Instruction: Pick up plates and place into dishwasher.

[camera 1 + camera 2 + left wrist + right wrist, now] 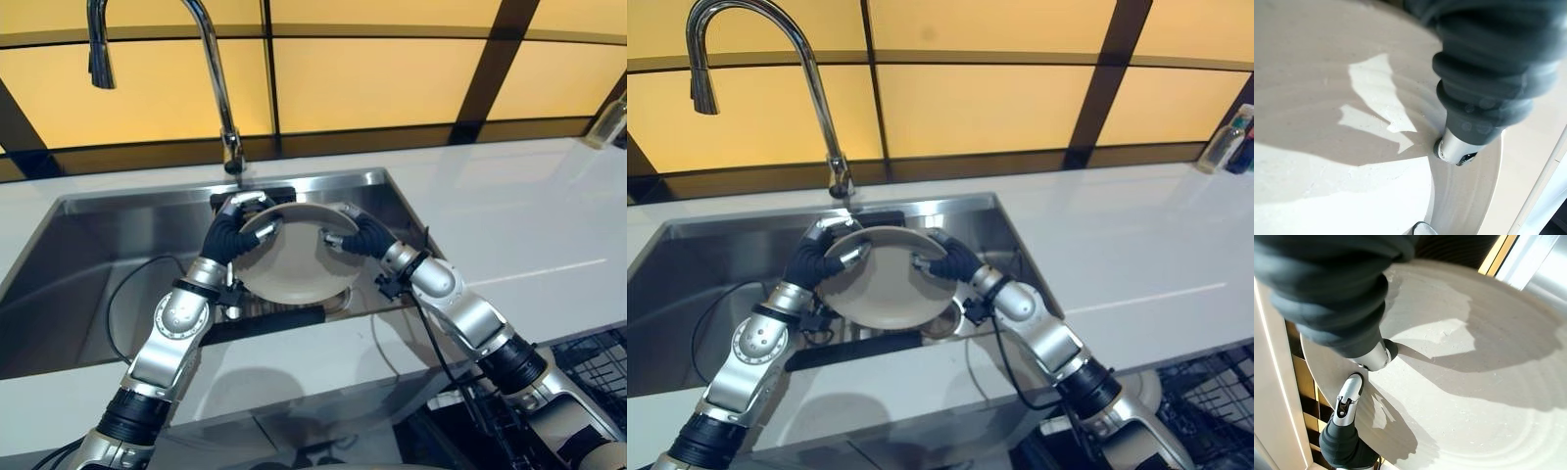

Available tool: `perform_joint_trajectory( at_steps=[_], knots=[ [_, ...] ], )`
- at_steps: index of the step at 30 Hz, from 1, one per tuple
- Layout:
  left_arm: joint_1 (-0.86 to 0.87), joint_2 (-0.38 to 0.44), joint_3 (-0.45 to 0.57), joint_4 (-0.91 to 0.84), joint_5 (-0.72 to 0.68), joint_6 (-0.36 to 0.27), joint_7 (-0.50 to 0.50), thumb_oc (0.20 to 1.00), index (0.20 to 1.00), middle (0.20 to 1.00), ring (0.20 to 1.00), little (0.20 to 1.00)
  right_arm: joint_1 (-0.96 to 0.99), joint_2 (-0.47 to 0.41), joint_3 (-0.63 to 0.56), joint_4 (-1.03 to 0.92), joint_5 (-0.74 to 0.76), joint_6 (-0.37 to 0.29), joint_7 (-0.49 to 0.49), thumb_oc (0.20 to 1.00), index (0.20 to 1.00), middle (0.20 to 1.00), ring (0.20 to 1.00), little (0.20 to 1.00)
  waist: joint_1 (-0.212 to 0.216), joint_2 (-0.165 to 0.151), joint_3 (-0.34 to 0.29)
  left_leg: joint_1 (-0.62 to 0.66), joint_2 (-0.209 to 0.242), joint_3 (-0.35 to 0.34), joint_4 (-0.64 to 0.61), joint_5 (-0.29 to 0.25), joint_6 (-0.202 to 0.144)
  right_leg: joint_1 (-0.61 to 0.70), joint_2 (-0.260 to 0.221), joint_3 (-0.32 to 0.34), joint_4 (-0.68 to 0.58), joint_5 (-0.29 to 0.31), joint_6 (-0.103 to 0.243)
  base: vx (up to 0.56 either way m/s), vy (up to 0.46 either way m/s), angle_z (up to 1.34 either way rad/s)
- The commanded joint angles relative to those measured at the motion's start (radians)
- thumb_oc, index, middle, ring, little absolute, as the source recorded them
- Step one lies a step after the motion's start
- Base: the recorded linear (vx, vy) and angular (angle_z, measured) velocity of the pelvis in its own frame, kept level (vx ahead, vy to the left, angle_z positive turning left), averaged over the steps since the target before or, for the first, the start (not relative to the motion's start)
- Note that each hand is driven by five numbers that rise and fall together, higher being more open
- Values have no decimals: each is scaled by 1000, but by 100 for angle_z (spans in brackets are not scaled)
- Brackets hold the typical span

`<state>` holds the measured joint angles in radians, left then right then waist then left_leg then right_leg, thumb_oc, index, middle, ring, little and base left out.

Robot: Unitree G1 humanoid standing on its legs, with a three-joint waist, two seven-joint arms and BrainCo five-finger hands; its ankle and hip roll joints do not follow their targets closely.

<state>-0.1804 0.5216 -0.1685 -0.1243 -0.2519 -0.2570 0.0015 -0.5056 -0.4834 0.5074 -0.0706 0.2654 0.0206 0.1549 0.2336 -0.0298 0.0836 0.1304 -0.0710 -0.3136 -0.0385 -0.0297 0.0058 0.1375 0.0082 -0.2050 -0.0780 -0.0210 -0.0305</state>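
A round beige plate (294, 259) is held tilted above the steel sink (118, 255), below the tap. My left hand (235, 230) is curled round its left rim and my right hand (358, 235) pinches its right rim. The plate (884, 279) shows the same way in the right eye view, between the left hand (818, 257) and the right hand (948, 258). Up close, the left wrist view shows a thumb (1457, 147) pressed on the plate's face (1327, 98). In the right wrist view a thumb (1376, 355) and a finger (1349, 399) grip the plate (1474, 382).
A tall curved tap (220, 88) rises behind the sink. White counter (529, 215) runs to the right, with bottles (1229, 137) at its far right end. A dark wire dishwasher rack (588, 362) lies at the lower right. A drain (942, 323) sits under the plate.
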Motion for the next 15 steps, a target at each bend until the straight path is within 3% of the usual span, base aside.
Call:
perform_joint_trajectory(
  at_steps=[1,5,6,7,8,15],
  knots=[
    [-79,-31,13,1,-6,-52,17,200,200,200,200,200,-27,37,35,-65,-5,-38,20,200,200,200,200,200,-4,-22,-50,-75,-57,27,-35,38,2,-21,-2,15,62,-50,81,-15,3,-5],
    [-74,-43,15,12,-12,-43,23,200,200,200,200,200,-28,35,14,-71,-15,-40,-19,200,200,200,200,200,-12,-20,-48,-73,-58,29,-34,34,5,-25,-2,27,67,-50,82,-21,20,-5],
    [-72,-46,19,15,-15,-41,26,398,398,398,398,398,-27,33,8,-73,-18,-40,-29,200,200,200,200,200,-15,-20,-48,-73,-57,31,-33,34,6,-26,-2,32,68,-50,83,-24,34,-6],
    [-70,-48,22,20,-20,-39,32,947,947,947,947,947,-26,32,0,-75,-21,-39,-35,200,200,200,200,200,-18,-19,-48,-72,-57,34,-34,33,7,-27,-3,37,69,-49,84,-23,36,-11],
    [-68,-51,26,26,-32,-37,38,1000,1000,1000,1000,1000,-21,26,-13,-80,-29,-37,-40,200,200,200,200,200,-24,-17,-48,-71,-57,37,-34,32,8,-29,-3,44,69,-47,85,-23,36,-17],
    [-49,-68,46,21,-39,-34,43,1000,1000,1000,1000,1000,29,-23,-109,-119,-51,-54,-86,200,200,200,200,200,-58,-15,-50,-76,-61,50,-20,17,20,-58,-3,97,98,-44,95,-24,36,-23]
  ],
)
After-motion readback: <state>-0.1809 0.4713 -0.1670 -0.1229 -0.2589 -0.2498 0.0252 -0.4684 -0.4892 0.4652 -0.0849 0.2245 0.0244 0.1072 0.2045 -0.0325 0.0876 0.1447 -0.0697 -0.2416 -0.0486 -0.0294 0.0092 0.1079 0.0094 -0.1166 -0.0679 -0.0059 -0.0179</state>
